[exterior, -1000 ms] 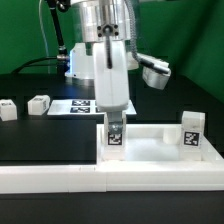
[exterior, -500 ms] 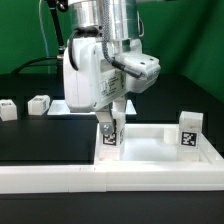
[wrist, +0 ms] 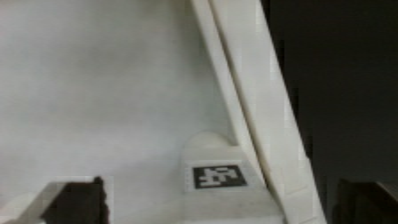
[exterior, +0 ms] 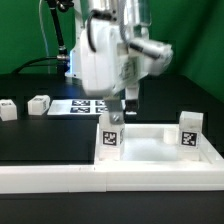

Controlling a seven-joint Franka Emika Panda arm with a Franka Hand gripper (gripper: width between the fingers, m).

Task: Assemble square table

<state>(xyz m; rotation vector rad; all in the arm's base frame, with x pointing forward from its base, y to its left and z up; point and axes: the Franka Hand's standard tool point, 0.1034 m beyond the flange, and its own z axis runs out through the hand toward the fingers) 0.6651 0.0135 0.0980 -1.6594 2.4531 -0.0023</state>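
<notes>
The gripper (exterior: 129, 97) hung released just above the leg (exterior: 110, 138) standing in the near corner of the square top (exterior: 150, 152), a little toward the exterior view's left of centre. In the wrist view its fingers (wrist: 71, 200) stood wide apart with nothing between them but that leg's tag far below. A second leg (exterior: 190, 132) stood in the corner at the exterior view's right. Two loose legs (exterior: 38, 103) (exterior: 7, 109) lay in the upper left of the exterior view, well apart from the top.

The step in hand looked like leaving the seated leg and going for a loose one. Doing it well would mean rising straight until the fingertips cleared the leg's head, then crossing, so as not to knock it askew.

The top's raised rim and the long wall (exterior: 60, 178) along the lower edge of the frame hemmed the near side. The black table (exterior: 45, 135) toward the loose legs lay open, and the marker board (exterior: 85, 105) on the way was flat and no obstacle.
</notes>
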